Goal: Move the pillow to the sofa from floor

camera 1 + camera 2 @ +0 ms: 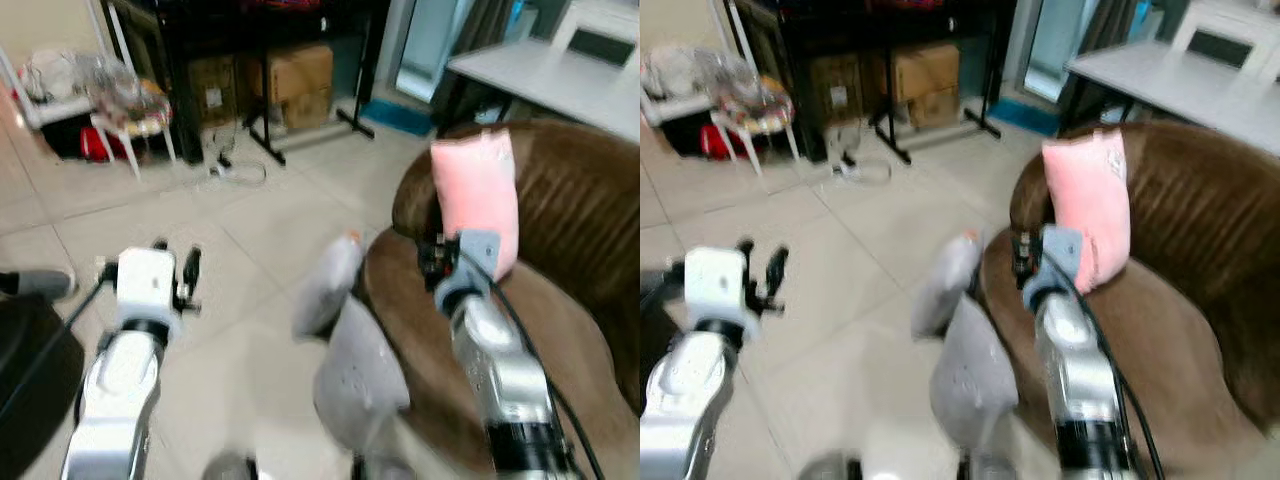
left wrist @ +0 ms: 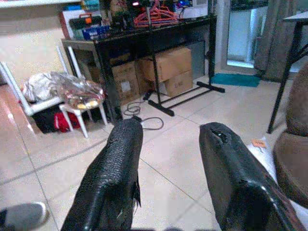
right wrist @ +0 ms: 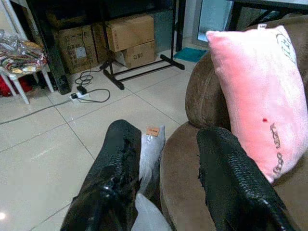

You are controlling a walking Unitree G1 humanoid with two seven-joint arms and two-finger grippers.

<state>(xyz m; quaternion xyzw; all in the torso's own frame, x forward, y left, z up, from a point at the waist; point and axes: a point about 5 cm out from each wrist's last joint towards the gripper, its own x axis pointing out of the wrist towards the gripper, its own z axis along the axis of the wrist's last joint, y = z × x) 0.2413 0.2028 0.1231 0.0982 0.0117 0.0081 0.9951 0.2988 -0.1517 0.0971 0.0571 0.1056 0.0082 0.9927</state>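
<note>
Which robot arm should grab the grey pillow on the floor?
Probably the right. The right gripper hangs open over the sofa edge, close beside the grey pillow. The left gripper, also open, is farther off over bare floor tiles.

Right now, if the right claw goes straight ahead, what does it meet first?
Probably the front edge of the brown fabric sofa, which lies between the open right claw fingers, with the pink pillow just beyond; depth is unclear.

Left claw (image 2: 168, 180): arm raised forward, fingers (image 2: 113, 183) spread apart, nothing between them. Right claw (image 3: 168, 185): arm extended forward, fingers (image 3: 228, 185) parted, empty.
</note>
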